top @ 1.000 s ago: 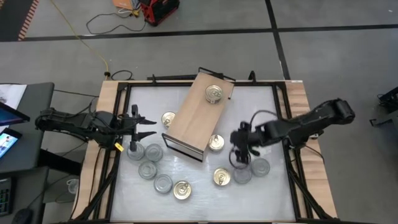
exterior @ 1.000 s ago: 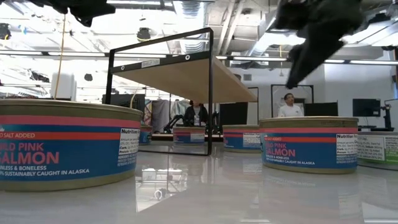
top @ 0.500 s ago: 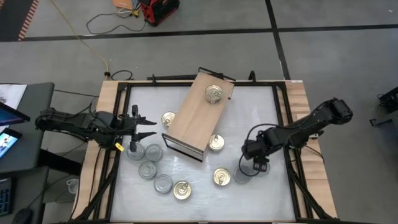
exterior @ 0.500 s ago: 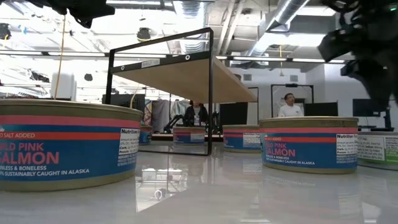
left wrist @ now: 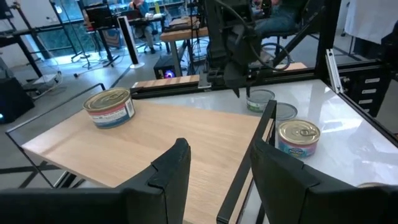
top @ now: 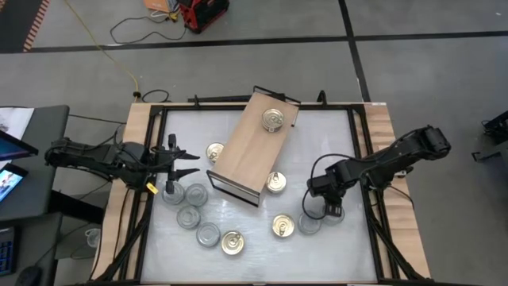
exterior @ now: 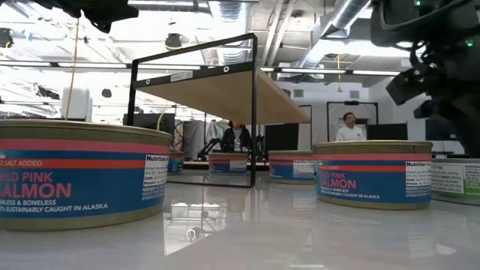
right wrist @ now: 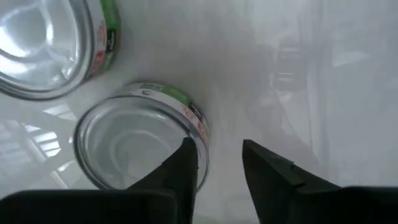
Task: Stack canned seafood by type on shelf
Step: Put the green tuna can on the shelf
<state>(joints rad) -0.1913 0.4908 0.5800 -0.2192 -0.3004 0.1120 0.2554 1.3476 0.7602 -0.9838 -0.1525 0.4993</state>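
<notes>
Shelf: I see the plywood shelf (top: 252, 148) lying slantwise on the white surface (top: 238, 119), one gold-lidded tin (top: 273, 120) standing on its flat top near the far end.
Right tool: my right tool (top: 324, 211) is down on the surface to the right of the shelf, over two silver-lidded tins (right wrist: 142, 143). One finger (right wrist: 184, 165) touches the rim of the nearer tin and the other stands beside it over bare surface, so the fingers are apart with nothing pinched between them.
Left tool: my left tool (top: 189, 162) hangs left of the shelf, fingers spread, holding nothing.
Other tins: a silver cluster (top: 184, 195) lies just below the left tool; gold ones (top: 275, 182) sit around the shelf's near end.
</notes>
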